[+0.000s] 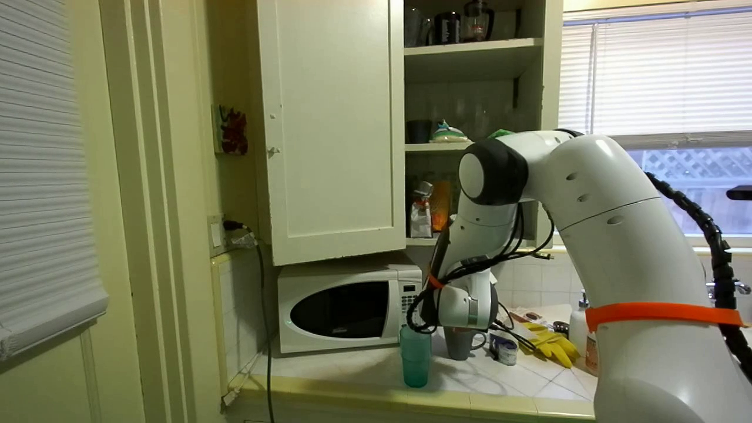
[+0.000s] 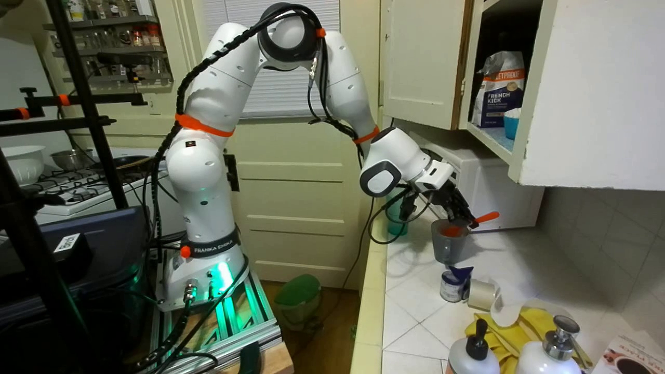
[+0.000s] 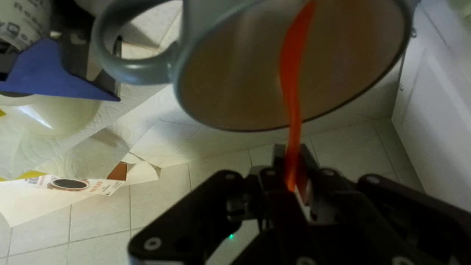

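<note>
A black two-fingered gripper [image 3: 291, 159] is closed on the slim handle of an orange utensil [image 3: 291, 95], perhaps a spoon or narrow spatula; blur softens its outline. The utensil slants down into a gray mug [image 2: 448, 249] standing upright on a white tiled countertop [image 2: 408, 337]. In an exterior view, its free handle end pokes out past the fingers, above the mug's rim.

The utensil looks light and smooth, likely plastic or silicone with a little bend. So thin a handle could swivel or slide in the grip; a hold around its middle, clear of the mug's rim, seems best. The mug looks stiff, heavier and breakable, its handle or wall the natural places to grasp.

Just beyond the mug's handle sits a small can [image 2: 453, 287]; farther that way are yellow gloves [image 2: 511, 332] and two pump bottles [image 2: 543, 359]. On the mug's opposite side stand a teal tumbler [image 1: 415, 359] and a white microwave [image 1: 341, 310]. Higher than the mug hangs a white wall cabinet [image 1: 461, 94], its door [image 1: 332, 135] open.

The wrist view cuts off part of the mug's rim and the utensil's tip; whatever the mug contains is out of sight. In an exterior view, the white robot arm [image 1: 628, 252] covers the gripper, the utensil and the mug's top.
</note>
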Controlling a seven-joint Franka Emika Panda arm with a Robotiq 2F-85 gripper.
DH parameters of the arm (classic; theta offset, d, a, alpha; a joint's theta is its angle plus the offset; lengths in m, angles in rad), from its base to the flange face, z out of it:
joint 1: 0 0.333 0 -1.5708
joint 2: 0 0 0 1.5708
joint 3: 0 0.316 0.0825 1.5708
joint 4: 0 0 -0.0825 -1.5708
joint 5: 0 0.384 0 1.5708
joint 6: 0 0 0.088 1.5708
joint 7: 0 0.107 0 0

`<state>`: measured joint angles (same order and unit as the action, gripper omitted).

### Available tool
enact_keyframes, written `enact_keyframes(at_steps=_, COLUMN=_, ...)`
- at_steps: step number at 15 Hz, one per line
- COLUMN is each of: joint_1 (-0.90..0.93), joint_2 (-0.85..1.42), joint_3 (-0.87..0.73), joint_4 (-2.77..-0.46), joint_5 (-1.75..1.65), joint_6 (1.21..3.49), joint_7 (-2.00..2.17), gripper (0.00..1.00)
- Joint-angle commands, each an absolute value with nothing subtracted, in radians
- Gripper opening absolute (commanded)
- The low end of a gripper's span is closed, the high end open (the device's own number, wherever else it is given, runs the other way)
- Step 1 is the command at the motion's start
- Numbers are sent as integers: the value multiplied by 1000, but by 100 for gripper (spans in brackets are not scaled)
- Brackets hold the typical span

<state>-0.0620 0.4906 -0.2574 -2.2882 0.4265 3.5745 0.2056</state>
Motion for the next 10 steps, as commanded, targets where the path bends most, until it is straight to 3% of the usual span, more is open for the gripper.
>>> enact_keyframes(at_steps=1, joint_1=-60, joint_2=483, joint_3=-269, joint_4=-2300, joint_5=442, joint_6=3586, joint_7=182, gripper=3)
enact_keyframes(at_steps=10, joint_1=-100, joint_2=400, joint_3=-217, joint_4=-2341, joint_5=413, joint_6=3555, joint_7=213, gripper=3)
